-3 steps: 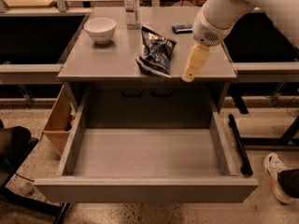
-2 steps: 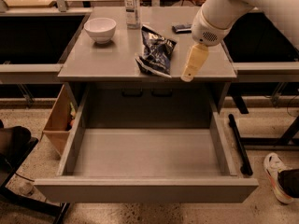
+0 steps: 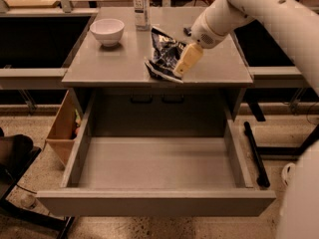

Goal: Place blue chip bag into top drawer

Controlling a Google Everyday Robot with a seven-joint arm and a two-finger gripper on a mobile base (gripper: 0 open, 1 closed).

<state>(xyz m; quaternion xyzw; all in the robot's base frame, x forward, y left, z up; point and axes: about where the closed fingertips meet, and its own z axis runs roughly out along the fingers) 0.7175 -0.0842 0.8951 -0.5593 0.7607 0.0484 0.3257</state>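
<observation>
The blue chip bag [image 3: 163,59] lies on the grey tabletop [image 3: 109,66], near the front edge and a little right of the middle, above the open top drawer [image 3: 154,203]. Its wrinkled foil is dark blue and black with white markings, but the print is too blurred to read. The bag's long axis runs from back to front: one narrow end points roughly toward the bottle [image 3: 141,6], the other reaches the tabletop's front edge. The cream claw [image 3: 186,61], on the white arm [image 3: 259,9], slants down from the upper right and sits against the bag's right side; whether it is open, closed or gripping I cannot tell. A white bowl [image 3: 107,31] stands well left of the bag. The bottle's label cannot be read either. The drawer stands pulled out, with the bag outside it
</observation>
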